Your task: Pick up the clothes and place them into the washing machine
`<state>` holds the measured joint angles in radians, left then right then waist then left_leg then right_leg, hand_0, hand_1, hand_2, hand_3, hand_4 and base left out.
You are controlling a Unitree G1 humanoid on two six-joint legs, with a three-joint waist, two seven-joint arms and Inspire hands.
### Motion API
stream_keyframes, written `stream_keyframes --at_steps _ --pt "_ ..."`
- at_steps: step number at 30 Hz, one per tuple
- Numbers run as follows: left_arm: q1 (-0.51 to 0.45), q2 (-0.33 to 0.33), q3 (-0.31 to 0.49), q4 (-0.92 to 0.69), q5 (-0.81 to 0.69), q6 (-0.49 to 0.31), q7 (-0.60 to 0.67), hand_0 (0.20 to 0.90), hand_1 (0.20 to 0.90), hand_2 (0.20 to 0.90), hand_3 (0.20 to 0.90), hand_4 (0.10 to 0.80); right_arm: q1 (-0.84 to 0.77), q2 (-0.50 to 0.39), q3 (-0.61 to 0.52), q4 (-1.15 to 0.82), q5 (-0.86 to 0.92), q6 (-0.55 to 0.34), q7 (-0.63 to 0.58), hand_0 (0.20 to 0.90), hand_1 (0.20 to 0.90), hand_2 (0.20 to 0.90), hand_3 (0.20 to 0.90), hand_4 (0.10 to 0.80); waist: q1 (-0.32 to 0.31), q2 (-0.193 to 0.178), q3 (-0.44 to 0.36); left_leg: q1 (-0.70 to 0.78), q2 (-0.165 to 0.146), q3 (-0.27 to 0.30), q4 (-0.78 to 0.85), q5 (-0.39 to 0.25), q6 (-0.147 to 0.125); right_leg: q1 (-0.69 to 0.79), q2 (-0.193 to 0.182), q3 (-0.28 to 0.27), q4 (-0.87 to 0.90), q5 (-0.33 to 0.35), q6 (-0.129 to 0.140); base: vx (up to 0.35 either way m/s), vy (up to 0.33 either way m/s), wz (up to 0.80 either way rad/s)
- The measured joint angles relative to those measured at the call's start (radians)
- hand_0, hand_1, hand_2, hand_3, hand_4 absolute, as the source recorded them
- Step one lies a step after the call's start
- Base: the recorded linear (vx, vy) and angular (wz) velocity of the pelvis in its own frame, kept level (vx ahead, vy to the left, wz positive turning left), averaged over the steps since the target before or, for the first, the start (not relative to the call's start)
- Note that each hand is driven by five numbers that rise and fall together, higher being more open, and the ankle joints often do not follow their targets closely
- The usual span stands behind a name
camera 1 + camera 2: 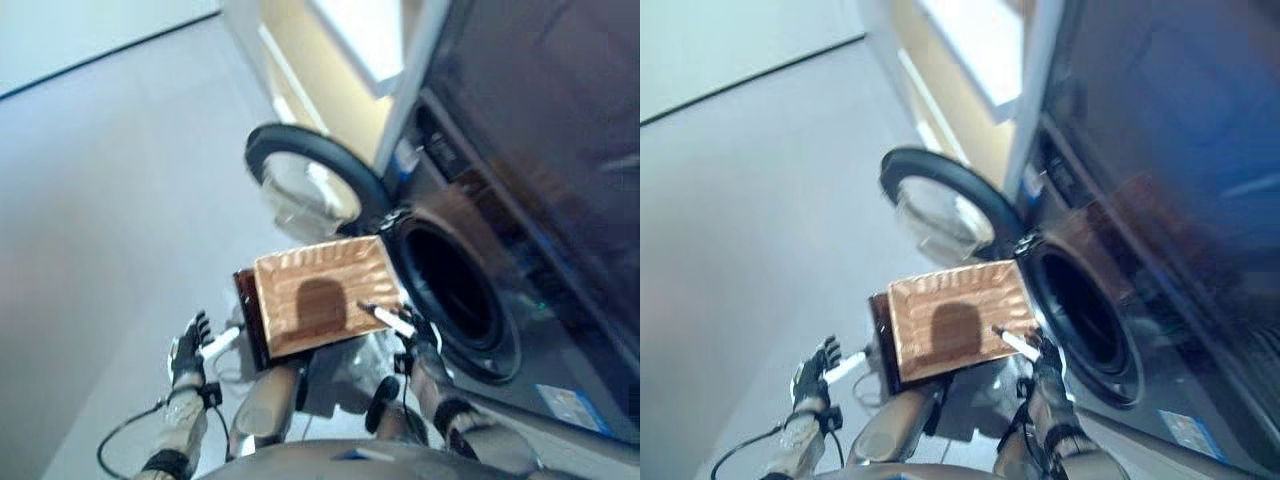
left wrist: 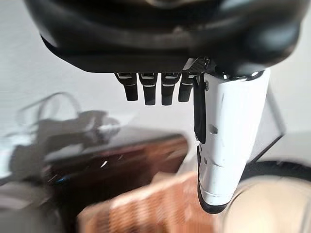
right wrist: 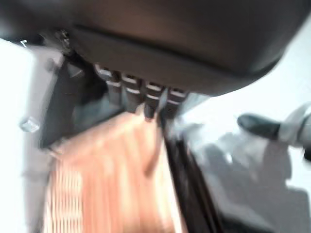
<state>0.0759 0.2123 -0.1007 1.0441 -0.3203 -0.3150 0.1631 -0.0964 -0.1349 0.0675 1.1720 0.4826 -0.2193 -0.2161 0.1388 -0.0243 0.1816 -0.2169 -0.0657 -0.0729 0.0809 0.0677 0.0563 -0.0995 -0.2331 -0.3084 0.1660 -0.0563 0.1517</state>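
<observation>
Right hand [image 1: 418, 340]: fingers straight, holding nothing, at the basket's edge nearest the washer.
Left hand [image 1: 188, 356]: fingers straight and relaxed, empty, over the floor [image 1: 110, 200], apart from the basket.
Basket [image 1: 320, 292]: brown, ribbed (on a dark base), between the two hands, just before the drum.
Washer [image 1: 500, 260]: dark front, drum opening [image 1: 450, 290] uncovered.
Door [image 1: 310, 180]: round, swung open beside the drum.
Clothes: not clearly seen; perhaps in the basket, I cannot tell.
</observation>
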Motion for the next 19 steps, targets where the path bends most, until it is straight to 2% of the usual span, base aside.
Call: stream_keyframes --at_steps 1,2,4,6,10,13,15,19 --pt "0.005 0.0 -0.001 0.014 0.015 0.001 -0.007 0.9 0.9 0.9 0.9 0.8 0.034 -0.006 -0.01 0.007 -0.017 -0.001 0.0 0.9 0.9 0.9 0.9 0.8 -0.017 -0.009 -0.012 0.012 0.004 0.001 -0.003 -0.002 -0.003 0.009 0.003 0.0 -0.01 0.001 -0.001 0.028 -0.037 -0.21" --pt "0.0 -0.003 -0.002 0.095 0.058 0.002 -0.019 0.9 0.9 0.9 0.9 0.8 0.085 -0.007 -0.052 0.039 -0.077 -0.001 0.004 0.9 0.9 0.9 0.9 0.8 -0.024 -0.021 -0.047 0.048 0.013 0.017 -0.033 0.0 -0.005 0.034 0.006 0.007 -0.038 0.009 -0.005 0.003 -0.014 -0.25" --pt "0.026 -0.001 -0.011 0.136 0.084 0.015 -0.031 0.9 0.9 0.9 0.9 0.8 0.143 -0.013 -0.059 0.065 -0.108 0.002 0.0 0.9 0.9 0.9 0.9 0.8 -0.025 -0.022 -0.102 0.063 0.022 0.026 -0.054 -0.003 -0.007 0.041 0.02 0.023 -0.054 0.009 -0.005 -0.018 -0.038 -0.29" --pt "0.026 0.002 -0.027 0.155 0.128 0.015 -0.035 0.9 0.9 0.9 0.9 0.8 0.174 -0.024 -0.061 0.082 -0.145 0.003 0.021 0.9 0.9 0.9 0.9 0.8 -0.042 -0.018 -0.116 0.081 0.024 0.027 -0.068 0.005 -0.014 0.063 0.024 0.022 -0.073 0.016 -0.007 -0.017 -0.045 -0.02" --pt "0.052 -0.012 -0.03 0.212 0.19 0.027 -0.082 0.9 0.9 0.9 0.9 0.8 0.238 -0.039 -0.07 0.151 -0.199 0.025 0.112 0.9 0.9 0.9 0.9 0.8 -0.05 0.022 -0.171 0.143 0.031 0.042 -0.115 0.012 -0.021 0.113 0.035 0.026 -0.123 0.033 -0.003 -0.023 -0.013 -0.12" --pt "0.066 -0.015 -0.027 0.261 0.206 0.048 -0.109 0.9 0.9 0.9 0.9 0.8 0.239 -0.045 -0.081 0.211 -0.251 0.05 0.125 0.9 0.9 0.9 0.9 0.8 -0.06 0.043 -0.22 0.167 0.034 0.051 -0.139 0.016 -0.022 0.145 0.042 0.032 -0.154 0.042 -0.004 -0.012 -0.004 -0.05" --pt "0.077 -0.018 -0.027 0.267 0.216 0.056 -0.12 0.9 0.9 0.9 0.9 0.8 0.232 -0.052 -0.081 0.22 -0.285 0.05 0.126 0.9 0.9 0.9 0.9 0.8 -0.067 0.055 -0.221 0.194 0.035 0.055 -0.151 0.016 -0.022 0.164 0.045 0.039 -0.157 0.042 -0.004 0.003 -0.009 -0.08" --pt "0.073 -0.022 -0.027 0.272 0.246 0.069 -0.122 0.9 0.9 0.9 0.9 0.8 0.222 -0.057 -0.079 0.217 -0.319 0.068 0.13 0.9 0.9 0.9 0.9 0.8 -0.07 0.05 -0.229 0.214 0.035 0.059 -0.155 0.015 -0.021 0.181 0.045 0.044 -0.156 0.041 -0.003 0.002 -0.002 -0.03"
